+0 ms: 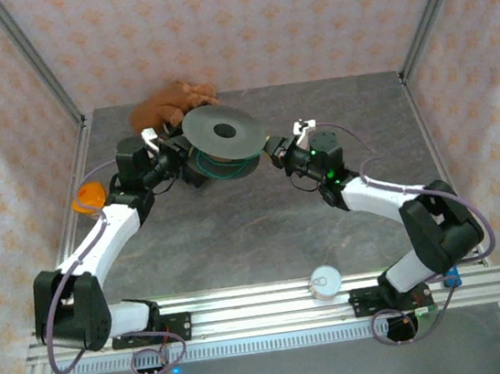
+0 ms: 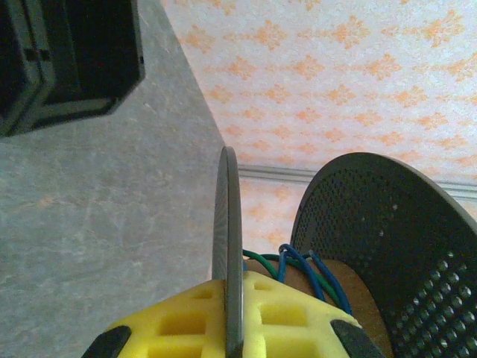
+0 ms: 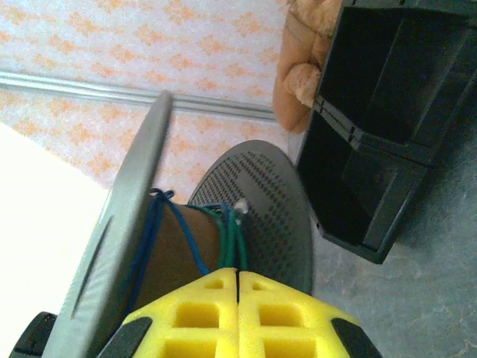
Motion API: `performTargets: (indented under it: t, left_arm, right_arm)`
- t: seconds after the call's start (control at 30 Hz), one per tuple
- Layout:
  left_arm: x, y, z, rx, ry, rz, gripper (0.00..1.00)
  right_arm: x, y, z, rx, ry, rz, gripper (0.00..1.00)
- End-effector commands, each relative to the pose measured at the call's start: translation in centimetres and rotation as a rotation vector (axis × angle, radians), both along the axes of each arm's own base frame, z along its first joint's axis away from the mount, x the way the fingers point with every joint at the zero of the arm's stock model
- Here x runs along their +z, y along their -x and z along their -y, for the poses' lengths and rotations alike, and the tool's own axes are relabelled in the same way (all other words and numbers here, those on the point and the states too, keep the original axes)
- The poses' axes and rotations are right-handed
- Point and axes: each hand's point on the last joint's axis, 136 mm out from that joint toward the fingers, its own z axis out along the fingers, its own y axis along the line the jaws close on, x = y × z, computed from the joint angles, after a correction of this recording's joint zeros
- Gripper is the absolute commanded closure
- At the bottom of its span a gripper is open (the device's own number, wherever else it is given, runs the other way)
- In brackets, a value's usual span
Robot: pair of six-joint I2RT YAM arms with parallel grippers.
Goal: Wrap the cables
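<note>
Green and blue cables (image 3: 235,246) lie in loose loops round the spool (image 1: 224,133) by the tabletop's (image 1: 256,232) far edge, left gripper (image 2: 231,317) clamped on its rim, right gripper (image 3: 238,313) with jaws pressed together, so loops could slip off if the spool tips.

My table, far wall to near rail

The table (image 1: 265,231) is a grey, mottled slab, and most of it lies bare. A brown plush toy (image 1: 174,100) sits against the far edge, left of the middle. An orange round thing (image 1: 88,197) sits right at the left edge, about halfway along it. A small white disc (image 1: 325,280) rests on the metal rails (image 1: 247,303) along the near edge, right of the middle. A grey spool (image 1: 225,139) stands tilted just in front of the toy; I can't tell whether its lower rim touches the table.
</note>
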Motion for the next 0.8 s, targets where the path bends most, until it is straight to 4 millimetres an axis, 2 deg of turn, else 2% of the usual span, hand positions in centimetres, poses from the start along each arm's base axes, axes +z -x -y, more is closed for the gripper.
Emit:
performTargets:
  t: [0.0,0.13,0.3,0.47,0.57,0.77]
  left_arm:
    - [8.2,-1.3,-5.4,0.288,-0.077,0.237,1.00]
    - [7.4,-1.0,-5.4,0.344,-0.162,0.212,1.00]
    - [6.5,-1.0,-5.3,0.400,-0.171,0.206,1.00]
    - [5.9,-0.7,-5.1,0.436,-0.255,0.199,1.00]
    - [5.4,-0.5,-4.9,0.435,-0.300,0.191,1.00]
    - [5.2,-0.4,-4.9,0.434,-0.332,0.186,1.00]
  right_arm:
    - [-0.4,2.2,-0.4,0.007,0.063,0.001,1.00]
    - [0.5,3.4,-2.7,-0.016,0.043,0.002,1.00]
    - [0.7,4.5,-5.6,-0.033,-0.036,-0.034,1.00]
    - [3.0,5.8,-8.2,-0.007,-0.105,0.005,1.00]
    - [4.0,6.4,-9.1,0.008,-0.103,0.033,1.00]
    - [3.8,6.6,-9.9,0.041,-0.087,0.049,1.00]
